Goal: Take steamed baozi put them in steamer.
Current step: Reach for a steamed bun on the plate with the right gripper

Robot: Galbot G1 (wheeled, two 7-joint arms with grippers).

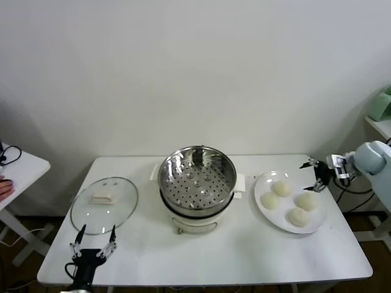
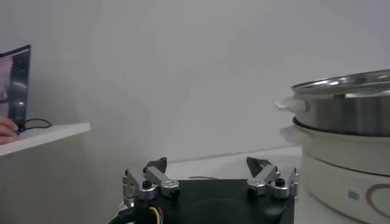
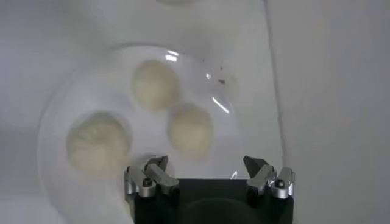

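Note:
Several cream-white baozi [image 1: 281, 188] lie on a white plate [image 1: 278, 221] at the table's right. My right gripper [image 1: 313, 174] hovers open over the plate's far right edge, holding nothing. From its wrist I see three baozi [image 3: 191, 129] on the plate [image 3: 97, 79] below the open gripper [image 3: 206, 167]. The steel steamer [image 1: 197, 177] stands in the middle of the table on its white base, its perforated tray bare. My left gripper [image 1: 93, 239] waits open at the front left edge. In the left wrist view the gripper [image 2: 207, 165] is empty, with the steamer [image 2: 347, 109] off to one side.
A round glass lid [image 1: 104, 204] with a pale knob lies flat left of the steamer. A white side table [image 1: 18, 168] with a cable and someone's hand [image 1: 5, 186] stands at far left. A green object [image 1: 382, 105] sits on a shelf at far right.

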